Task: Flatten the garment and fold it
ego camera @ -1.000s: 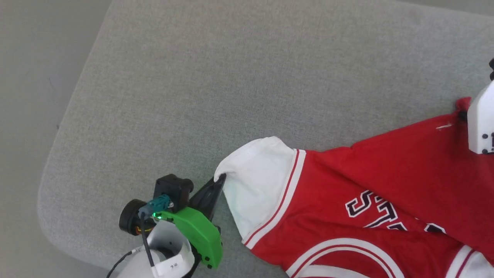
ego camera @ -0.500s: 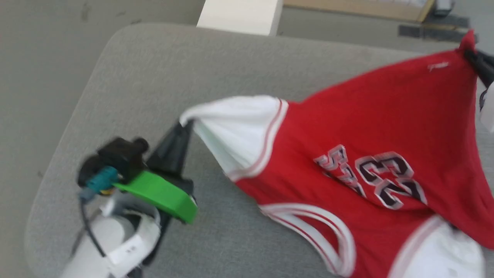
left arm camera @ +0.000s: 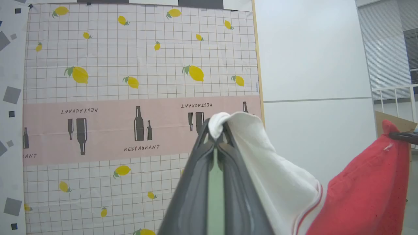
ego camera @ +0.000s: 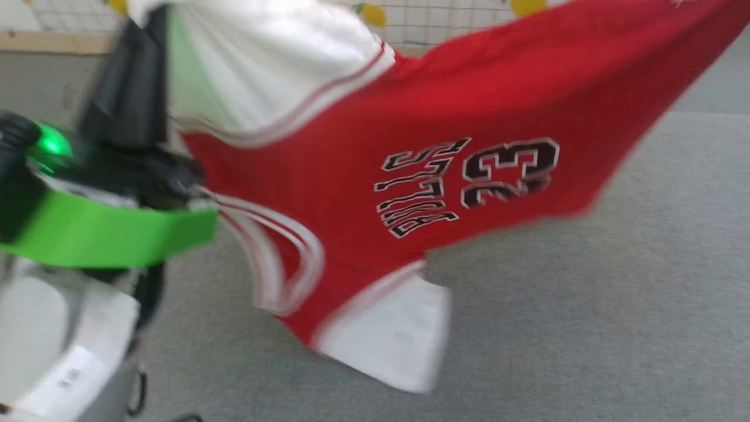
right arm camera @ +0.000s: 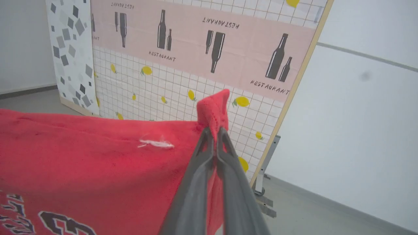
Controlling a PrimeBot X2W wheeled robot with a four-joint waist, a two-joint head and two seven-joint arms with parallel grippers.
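Note:
The garment [ego camera: 469, 105], a red jersey with white sleeves and black "BULLS 23" lettering, hangs stretched in the air above the grey padded surface [ego camera: 586, 322]. My left gripper [left arm camera: 216, 128] is shut on the edge of a white sleeve [left arm camera: 258, 156]; it shows blurred at the head view's upper left [ego camera: 143, 35]. My right gripper [right arm camera: 214, 132] is shut on a red corner of the garment [right arm camera: 98, 156] at its hem. The other white sleeve [ego camera: 398, 334] dangles below, near the surface.
A panel printed with lemons, bottles and "RESTAURANT" [left arm camera: 130, 98] stands ahead, with a white wall [left arm camera: 310, 65] beside it. The left arm's green bracket [ego camera: 105, 228] and white forearm [ego camera: 53, 351] take up the head view's lower left.
Both grippers have lifted the garment off the padded surface and spread it in the air. The head camera has tilted up, so the whole picture has shifted.

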